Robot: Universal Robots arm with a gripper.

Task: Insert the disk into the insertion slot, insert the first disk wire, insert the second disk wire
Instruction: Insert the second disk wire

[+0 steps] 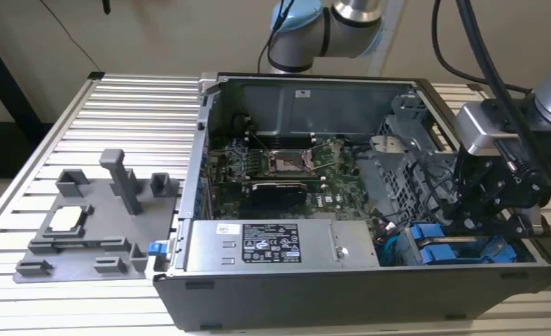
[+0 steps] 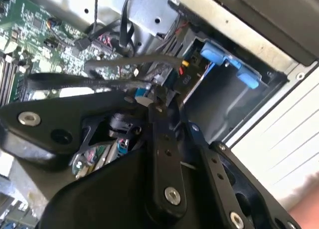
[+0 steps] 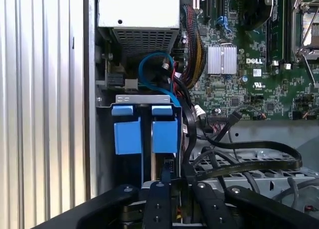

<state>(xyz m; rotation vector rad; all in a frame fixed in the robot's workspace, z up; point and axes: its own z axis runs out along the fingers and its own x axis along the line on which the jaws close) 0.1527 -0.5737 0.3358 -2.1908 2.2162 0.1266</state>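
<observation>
Computer case [image 1: 350, 294] lies open on a slatted counter [image 1: 126, 126]. Two blue-framed drives, one of them the disk [image 3: 165, 129], sit side by side in the insertion slot [image 3: 144, 99]. Black hand [image 3: 169, 184] hovers close over them; its fingers are slightly apart.

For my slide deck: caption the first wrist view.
Gripper poised beside two blue-framed disks seated in the drive cage, motherboard beyond.
</observation>
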